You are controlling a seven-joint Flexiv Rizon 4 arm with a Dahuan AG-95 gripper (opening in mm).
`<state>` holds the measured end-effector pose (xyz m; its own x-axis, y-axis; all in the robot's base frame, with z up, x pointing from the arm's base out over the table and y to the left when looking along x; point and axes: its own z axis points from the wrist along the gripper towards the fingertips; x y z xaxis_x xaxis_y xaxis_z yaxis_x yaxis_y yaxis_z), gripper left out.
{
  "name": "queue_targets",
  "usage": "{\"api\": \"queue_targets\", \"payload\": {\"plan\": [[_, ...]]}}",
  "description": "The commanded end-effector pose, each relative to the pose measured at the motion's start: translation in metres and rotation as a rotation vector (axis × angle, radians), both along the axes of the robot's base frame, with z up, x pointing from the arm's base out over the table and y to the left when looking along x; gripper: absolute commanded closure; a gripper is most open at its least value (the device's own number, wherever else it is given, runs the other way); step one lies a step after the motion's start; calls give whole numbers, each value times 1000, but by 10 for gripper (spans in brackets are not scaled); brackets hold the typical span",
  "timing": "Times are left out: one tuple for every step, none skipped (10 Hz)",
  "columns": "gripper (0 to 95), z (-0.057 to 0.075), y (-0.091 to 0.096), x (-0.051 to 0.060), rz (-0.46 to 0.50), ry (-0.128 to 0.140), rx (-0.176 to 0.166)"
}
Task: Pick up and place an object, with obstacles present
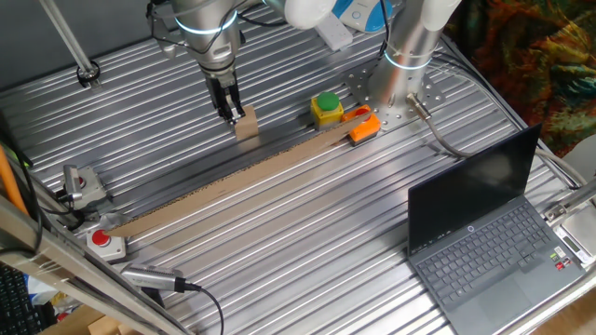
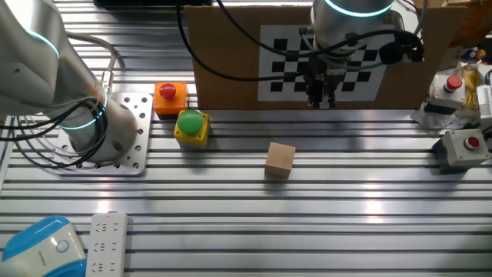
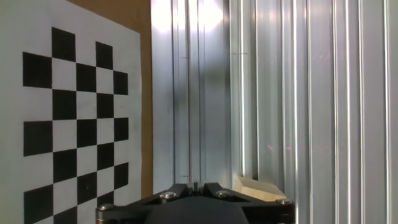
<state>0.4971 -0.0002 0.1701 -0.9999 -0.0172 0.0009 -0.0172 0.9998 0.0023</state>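
Gripper hangs above table, fingers near-closed, holding nothing. Block lies toward 5 o'clock. Advise: spread jaws, centre over block, descend clear of cardboard strip.

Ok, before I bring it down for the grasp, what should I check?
1. Block free on the table, nothing on it: ok.
2. Gripper centred over the block: not ok; in the hand view the block sits at the bottom edge, right of centre.
3. Jaws open wide enough: not ok; they are nearly closed.
4. Gap between gripper and cardboard: cannot tell; they look close.
5. Button box apart from the block: ok.
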Motion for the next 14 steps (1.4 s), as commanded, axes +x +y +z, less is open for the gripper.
{"api": "queue_targets", "payload": {"plan": [[950, -1, 1, -1, 5, -4, -4], [950, -2, 1, -2, -3, -3, -2], [950, -3, 1, -4, -9, -3, 2], [950, -3, 1, -5, -15, -4, 7], [950, -5, 0, -7, -24, -8, 27], [950, -7, -1, -9, -30, -9, 42], [950, -11, -4, -12, -27, -9, 47], [950, -12, -5, -12, -26, -8, 45], [950, -18, -13, -19, -23, -8, 46], [950, -22, -17, -23, -21, -5, 47], [950, -23, -19, -24, -20, -5, 46], [950, -29, -27, -31, -18, -7, 39], [950, -32, -29, -33, -19, -5, 40], [950, -37, -32, -35, -26, -1, 22]]}}
